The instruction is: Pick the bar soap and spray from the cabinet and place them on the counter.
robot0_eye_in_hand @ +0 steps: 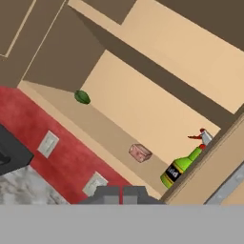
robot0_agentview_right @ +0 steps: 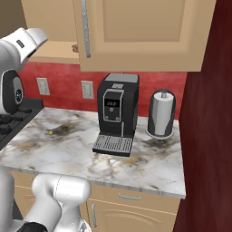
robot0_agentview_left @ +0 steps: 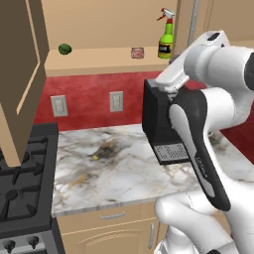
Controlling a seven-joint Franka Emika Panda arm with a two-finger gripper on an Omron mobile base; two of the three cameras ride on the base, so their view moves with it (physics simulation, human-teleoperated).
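Progress: we see soap (robot0_eye_in_hand: 140, 152) and spray (robot0_eye_in_hand: 183, 165) on cabinet shelf (robot0_agentview_left: 99, 62) | coffee machine and paper towel roll on counter | end effector (robot0_eye_in_hand: 122, 193) closed, empty

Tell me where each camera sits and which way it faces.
Left base view: behind the arm on its left, facing the open cabinet, spray, bar soap and counter; the white arm rises at right.
Right base view: behind on the right, facing the coffee machine and paper towel roll; arm at left.
Hand view: on the shut hand, tilted, looking into the cabinet shelf.
Left base and hand views share soap, spray and a green ball.
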